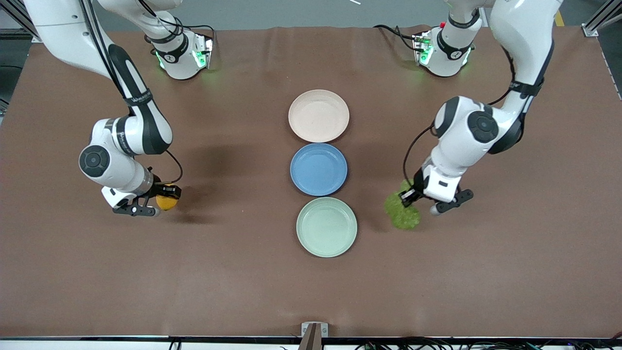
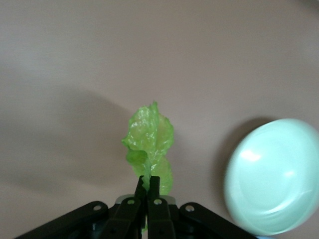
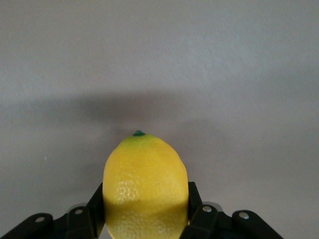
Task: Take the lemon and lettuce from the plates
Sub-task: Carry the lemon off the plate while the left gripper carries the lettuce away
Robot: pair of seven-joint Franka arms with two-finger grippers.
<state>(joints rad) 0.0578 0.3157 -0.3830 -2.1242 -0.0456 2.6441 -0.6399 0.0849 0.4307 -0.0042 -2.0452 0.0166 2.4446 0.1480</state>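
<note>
Front view: right gripper (image 1: 163, 198) grasping lemon (image 1: 166, 202); left gripper (image 1: 409, 196) pinching lettuce (image 1: 403, 214); 3 plates bare.

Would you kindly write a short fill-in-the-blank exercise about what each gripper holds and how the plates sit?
The right gripper is shut on the ____.
The left gripper is shut on the ____.
The blue plate sits between the beige-pink plate and the ____ plate.
All three plates hold ____.

Missing words: lemon; lettuce; mint green; nothing.
</note>
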